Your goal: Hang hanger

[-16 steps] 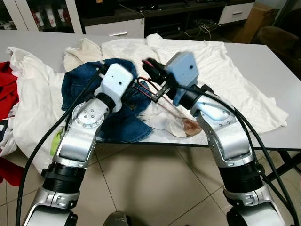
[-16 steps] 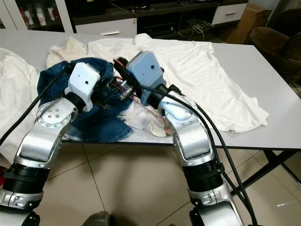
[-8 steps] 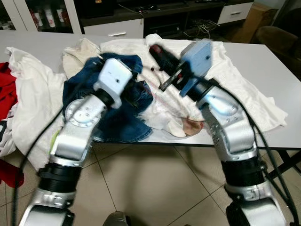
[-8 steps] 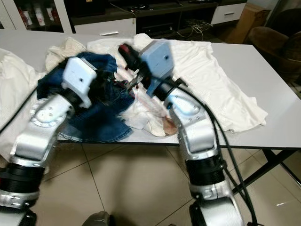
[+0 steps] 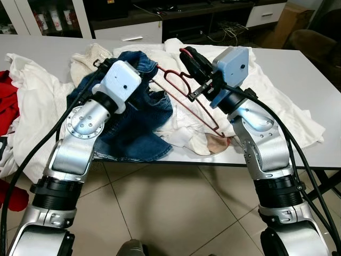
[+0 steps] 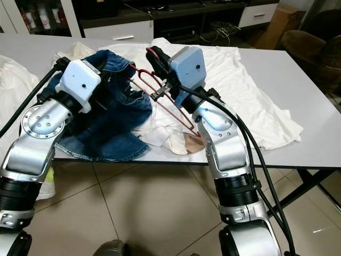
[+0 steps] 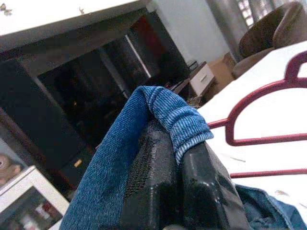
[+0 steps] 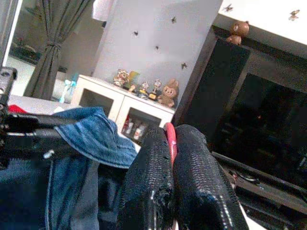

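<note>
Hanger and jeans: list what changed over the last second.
Both hands rose and drew apart. The right hand, shut on the red hanger, lifted it up, so most of its frame now shows, with its left end still inside the jeans' waist. The left hand raised its pinched edge of the jeans. The white clothes and table stayed as they were.
</note>
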Available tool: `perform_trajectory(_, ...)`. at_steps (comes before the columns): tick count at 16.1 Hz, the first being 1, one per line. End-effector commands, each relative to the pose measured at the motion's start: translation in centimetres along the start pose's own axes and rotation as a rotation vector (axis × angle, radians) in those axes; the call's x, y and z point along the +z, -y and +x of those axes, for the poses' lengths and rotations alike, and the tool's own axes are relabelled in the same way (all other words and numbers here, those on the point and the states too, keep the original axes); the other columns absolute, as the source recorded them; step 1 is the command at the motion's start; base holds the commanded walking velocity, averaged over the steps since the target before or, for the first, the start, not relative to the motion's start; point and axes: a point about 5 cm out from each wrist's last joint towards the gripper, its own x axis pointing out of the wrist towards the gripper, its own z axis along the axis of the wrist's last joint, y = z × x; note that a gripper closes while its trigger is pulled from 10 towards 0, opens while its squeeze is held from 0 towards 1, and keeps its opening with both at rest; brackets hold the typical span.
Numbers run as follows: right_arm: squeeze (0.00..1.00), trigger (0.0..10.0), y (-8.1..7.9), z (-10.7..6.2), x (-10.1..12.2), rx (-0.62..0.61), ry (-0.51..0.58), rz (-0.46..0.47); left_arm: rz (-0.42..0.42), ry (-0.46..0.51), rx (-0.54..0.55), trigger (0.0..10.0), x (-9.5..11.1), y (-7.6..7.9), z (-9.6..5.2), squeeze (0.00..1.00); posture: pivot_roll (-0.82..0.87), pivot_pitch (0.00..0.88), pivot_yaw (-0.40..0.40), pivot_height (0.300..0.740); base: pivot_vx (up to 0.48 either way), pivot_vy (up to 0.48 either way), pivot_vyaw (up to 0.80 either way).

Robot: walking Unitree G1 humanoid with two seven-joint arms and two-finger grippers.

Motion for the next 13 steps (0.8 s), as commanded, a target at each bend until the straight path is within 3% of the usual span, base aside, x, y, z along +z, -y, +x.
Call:
perform_trajectory(1, 0.00, 10.0, 1.1, -0.4, 0.1, -0.055, 0.012, -0.021, 0.015, -0.007, 0.058, 10.0, 0.2, -1.7, 0.1, 0.00, 0.18, 0.000, -0.030, 0.740, 0.000, 0.000, 0.00)
perform_trajectory(7, 0.00, 10.0, 3.0, -0.7, -0.2, -0.185, 0.024, -0.049, -0.038, -0.002, 0.183, 10.0, -0.1, -5.3, -1.0, 0.00, 0.18, 0.000, -0.034, 0.740, 0.000, 0.000, 0.00)
perform_trajectory(9, 0.00, 10.0, 3.2, -0.6, -0.2, -0.206, 0.032, -0.054, -0.067, 0.009, 0.168, 10.0, -0.1, -5.4, -1.2, 0.00, 0.19, 0.000, -0.033, 0.740, 0.000, 0.000, 0.00)
perform_trajectory(10, 0.00, 10.0, 3.6, -0.6, -0.2, -0.243, 0.037, -0.062, -0.122, 0.026, 0.160, 10.0, -0.1, -5.4, -1.5, 0.00, 0.19, 0.000, -0.033, 0.740, 0.000, 0.000, 0.00)
perform_trajectory(13, 0.00, 10.0, 3.5, -0.6, -0.2, -0.229, 0.040, -0.080, -0.101, 0.065, 0.144, 10.0, 0.2, -5.5, -1.6, 0.00, 0.19, 0.000, -0.033, 0.740, 0.000, 0.000, 0.00)
